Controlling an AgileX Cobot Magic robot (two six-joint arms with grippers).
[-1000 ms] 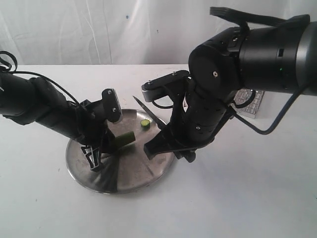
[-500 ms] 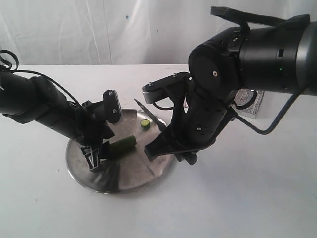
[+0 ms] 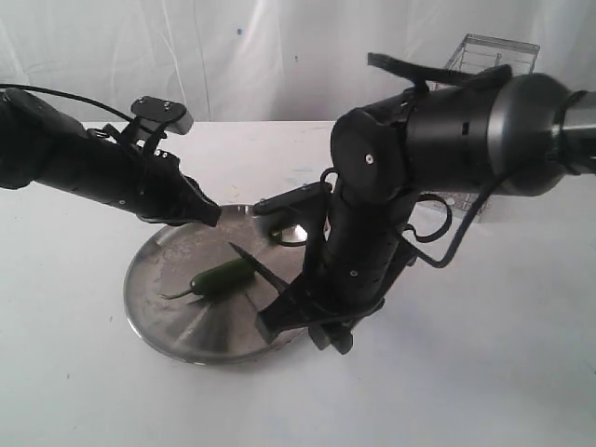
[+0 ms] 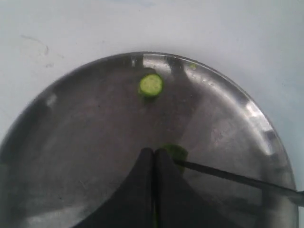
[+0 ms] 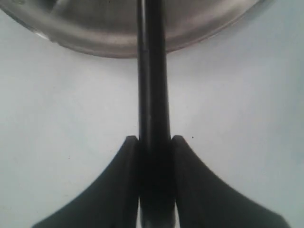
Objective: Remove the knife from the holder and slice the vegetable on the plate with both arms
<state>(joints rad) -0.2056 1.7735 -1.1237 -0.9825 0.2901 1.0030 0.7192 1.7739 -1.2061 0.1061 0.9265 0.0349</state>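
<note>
Left arm (image 3: 93, 172) now lifted off vegetable (image 3: 222, 276), jaws pressed together, empty; right jaws clamping knife (image 5: 153, 95).

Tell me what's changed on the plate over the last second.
The left gripper let go of the chilli, shut empty, and lifted back toward the far rim of the plate. The right arm swung in, bringing the knife down so its tip lies over the chilli's cut end. The chilli now lies free. Unchanged: the right gripper holds the knife handle, and the cut slice stays on the plate.
</note>
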